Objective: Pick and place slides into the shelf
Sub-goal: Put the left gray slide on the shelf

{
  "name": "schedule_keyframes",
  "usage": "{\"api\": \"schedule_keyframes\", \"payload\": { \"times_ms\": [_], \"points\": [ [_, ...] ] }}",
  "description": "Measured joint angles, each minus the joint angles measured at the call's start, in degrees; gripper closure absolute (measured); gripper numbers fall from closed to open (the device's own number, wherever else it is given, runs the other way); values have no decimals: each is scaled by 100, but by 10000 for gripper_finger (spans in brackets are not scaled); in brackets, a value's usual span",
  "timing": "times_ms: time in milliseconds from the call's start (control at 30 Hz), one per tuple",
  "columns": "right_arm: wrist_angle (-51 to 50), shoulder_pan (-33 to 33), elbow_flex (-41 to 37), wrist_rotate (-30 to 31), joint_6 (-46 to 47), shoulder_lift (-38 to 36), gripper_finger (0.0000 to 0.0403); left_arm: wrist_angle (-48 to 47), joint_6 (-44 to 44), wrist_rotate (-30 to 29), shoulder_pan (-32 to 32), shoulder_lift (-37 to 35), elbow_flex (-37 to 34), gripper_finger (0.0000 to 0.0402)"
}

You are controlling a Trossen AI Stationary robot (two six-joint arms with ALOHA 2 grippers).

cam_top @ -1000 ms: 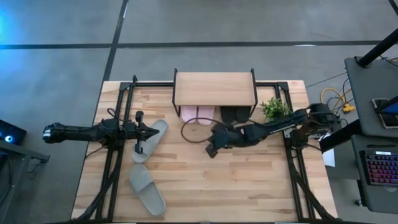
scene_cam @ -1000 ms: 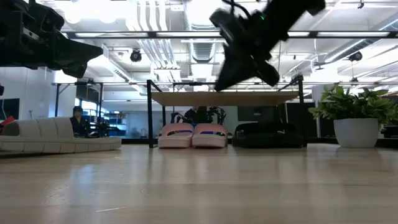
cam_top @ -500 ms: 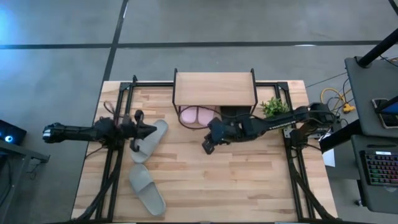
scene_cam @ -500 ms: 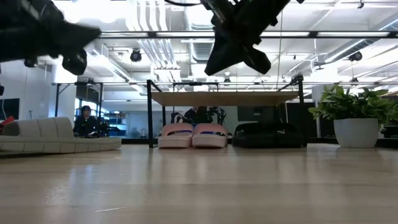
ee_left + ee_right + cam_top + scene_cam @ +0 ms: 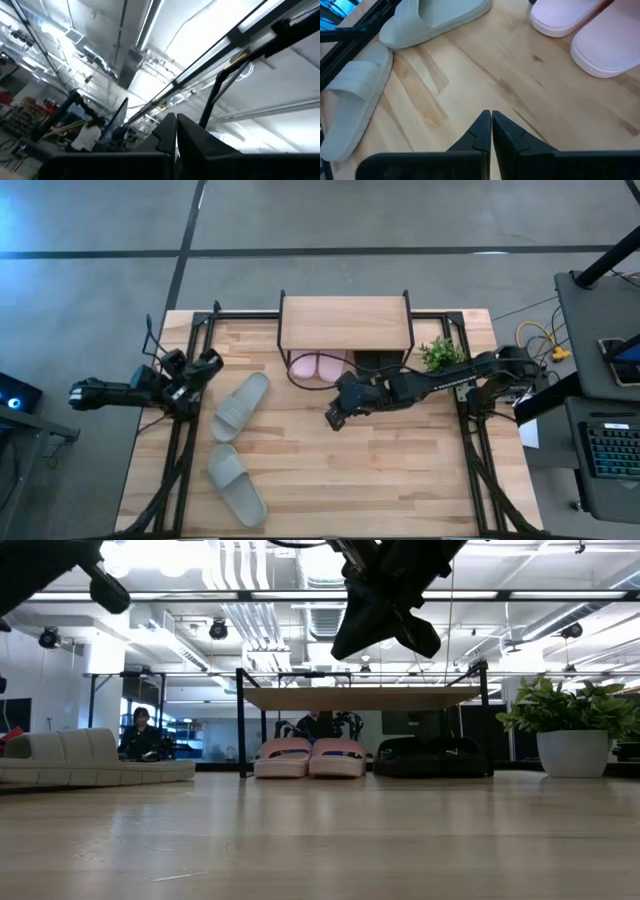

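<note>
The shelf (image 5: 345, 323) stands at the table's far middle. Under it the pale pink pair (image 5: 318, 365) and the black pair (image 5: 432, 755) rest on their soles. Two grey-green slides lie flat on the left of the table, one (image 5: 240, 406) farther and one (image 5: 236, 484) nearer. My right gripper (image 5: 335, 418) hangs shut above bare wood in front of the shelf, slanting down and holding nothing. My left gripper (image 5: 210, 363) is shut at the table's left edge, beside the farther grey-green slide. It is tipped upward, and its wrist view shows mostly the ceiling.
A small potted plant (image 5: 440, 353) stands right of the shelf. Black frame rails (image 5: 180, 450) run along the table's left and right sides. Bare wood (image 5: 380, 480) spreads across the near middle and right.
My left gripper has drawn back from above the farther grey-green slide toward the table's left edge, rising, rolling and tipping until it points upward. The slide has stayed where it was. My right gripper has risen a little in front of the shelf.
</note>
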Motion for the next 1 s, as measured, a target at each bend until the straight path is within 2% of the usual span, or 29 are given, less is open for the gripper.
{"api": "schedule_keyframes", "payload": {
  "times_ms": [67,167,233,367,533,600,800,1000],
  "points": [
    [0,0,0,2,-13,0,394,43,9,-260,3,2,42,402],
    [8,-15,0,2,-48,0,394,-130,182,-256,5,58,185,402],
    [3,-27,-2,0,-62,0,394,-664,153,-260,1,125,385,402],
    [9,-37,-4,-3,-161,0,394,-3126,-44,-256,-12,381,1052,402],
    [-27,-37,-4,-20,-285,0,394,-6770,26,-234,-102,1044,2476,402],
    [-69,-37,-4,-29,-302,0,394,-7650,42,-236,-161,1476,3018,402],
    [-365,-37,-7,-5,-352,0,394,-8524,-157,-393,-512,2761,4311,402],
    [-631,-37,-9,-3,-271,0,394,-9838,-579,-844,-1587,4291,5742,402]
  ]
}}
